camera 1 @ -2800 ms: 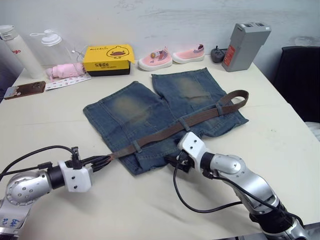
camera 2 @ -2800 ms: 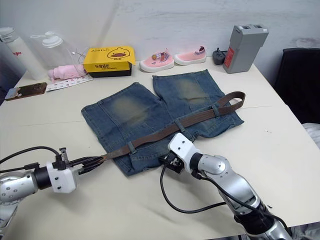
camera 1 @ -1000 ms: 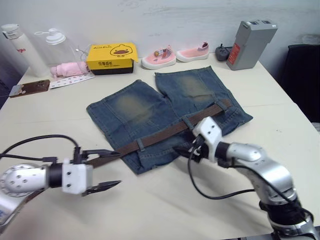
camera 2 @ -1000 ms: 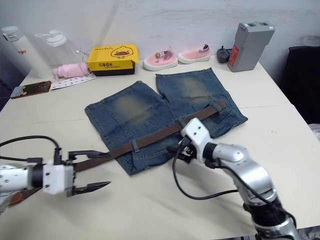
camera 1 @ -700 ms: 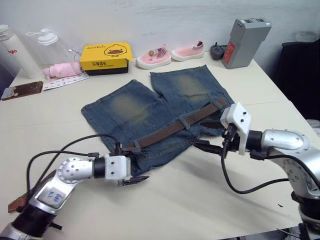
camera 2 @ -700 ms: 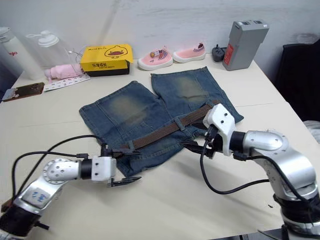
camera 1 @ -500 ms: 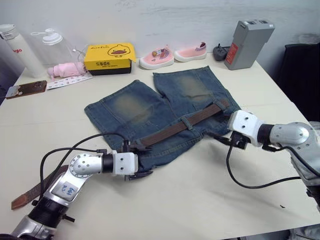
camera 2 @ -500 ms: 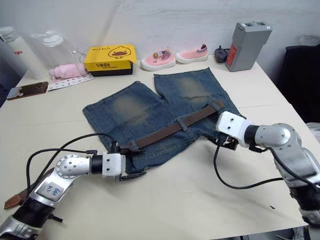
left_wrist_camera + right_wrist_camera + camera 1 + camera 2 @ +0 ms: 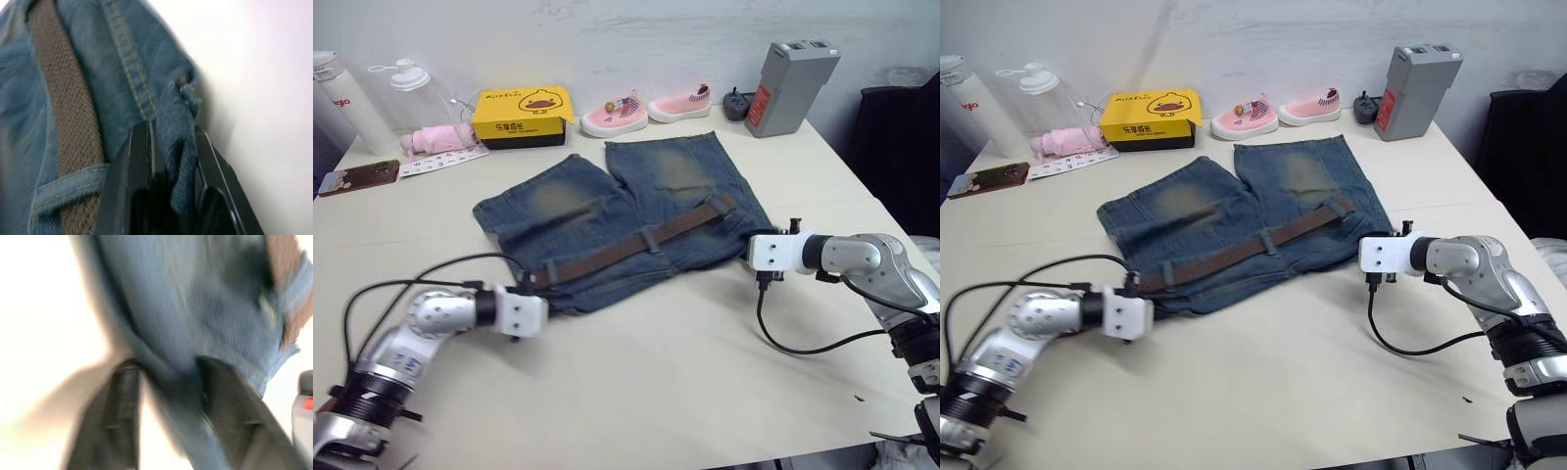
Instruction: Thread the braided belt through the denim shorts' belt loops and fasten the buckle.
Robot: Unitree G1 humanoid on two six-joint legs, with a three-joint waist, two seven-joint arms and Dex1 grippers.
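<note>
Pale cream bench [image 9: 636,362], cluttered along its far edge, carries the work: the left gripper [image 9: 168,196] has its two black fingers [image 9: 139,166] closed on a fold of the faded blue denim shorts [image 9: 607,201] at the waistband corner, while the right gripper [image 9: 166,396] is closing on the denim at the opposite waistband corner. A dark-brown braided belt [image 9: 626,245] lies through the denim belt loops [image 9: 649,238]; the buckle cannot be made out. Pulling both edges apart could slide the belt back out or bunch the cloth. Behind stand a yellow cardboard box [image 9: 523,113], small pink shoes [image 9: 646,108] and a grey battery block [image 9: 781,86], well apart.
</note>
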